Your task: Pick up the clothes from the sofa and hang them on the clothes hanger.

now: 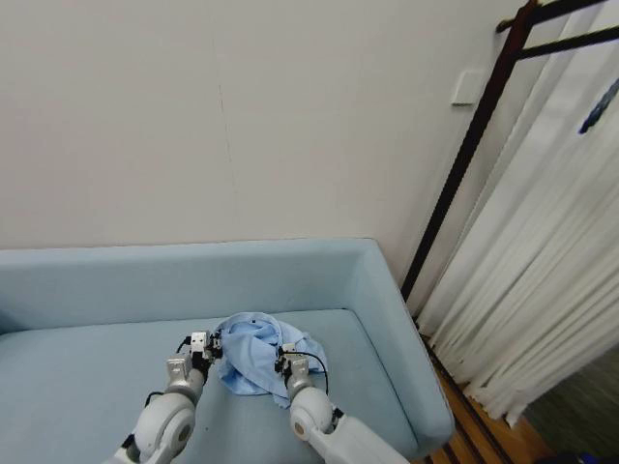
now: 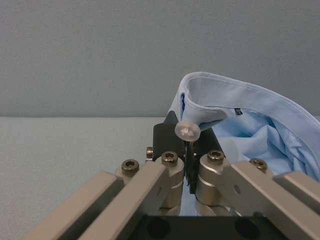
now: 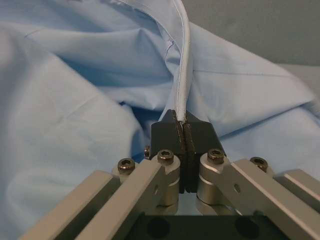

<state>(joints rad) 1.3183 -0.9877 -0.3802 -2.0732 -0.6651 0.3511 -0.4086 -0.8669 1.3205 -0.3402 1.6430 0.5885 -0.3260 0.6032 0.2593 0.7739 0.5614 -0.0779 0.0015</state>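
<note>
Bare sofa [image 1: 87,358] seat left of blue shirt [image 1: 253,353]; armrest [image 1: 397,329] near on right. Left gripper [image 1: 215,340] low at shirt's left, pinched tight on collar [image 2: 210,107]. Right gripper [image 1: 282,360] opposite, pinched tight on seam [image 3: 181,75].

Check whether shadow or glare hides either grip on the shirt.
Head view: even light, no glare on the shirt. Left wrist view: left gripper shut on the shirt edge by a button, evenly lit. Right wrist view: dark shadow in the fold behind the right gripper, but the pinched seam is lit.
</note>
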